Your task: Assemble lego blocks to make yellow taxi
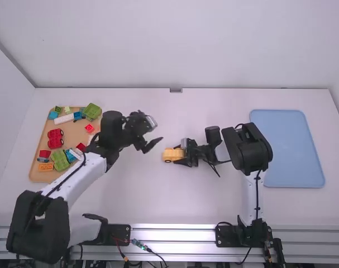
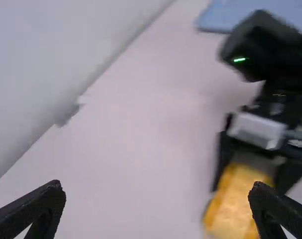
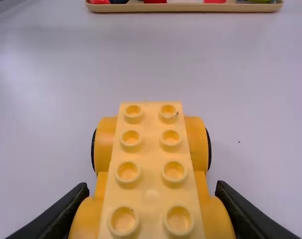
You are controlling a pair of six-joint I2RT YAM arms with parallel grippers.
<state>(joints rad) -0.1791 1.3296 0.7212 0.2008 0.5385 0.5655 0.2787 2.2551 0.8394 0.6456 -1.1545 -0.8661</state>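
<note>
Around the rear of the yellow wheeled base point(image 1: 170, 153), near the table's middle, my right gripper point(image 1: 182, 155) is shut. Its left neighbour, my left gripper point(image 1: 151, 143), is open with nothing held, a short way left of the base. In the left wrist view, the left gripper point(image 2: 158, 196) shows widely parted fingers, with the yellow base point(image 2: 233, 204) beyond them. The right wrist view has the right gripper point(image 3: 151, 191) with a finger on each side of the yellow base point(image 3: 151, 172), whose bare studs face up.
At the left, a tan tray point(image 1: 74, 133) holds several loose blocks: a green block point(image 1: 92, 111), a red wheeled piece point(image 1: 55, 138), an orange block point(image 1: 46, 167) and others. A blue tray point(image 1: 287, 148) lies at the right.
</note>
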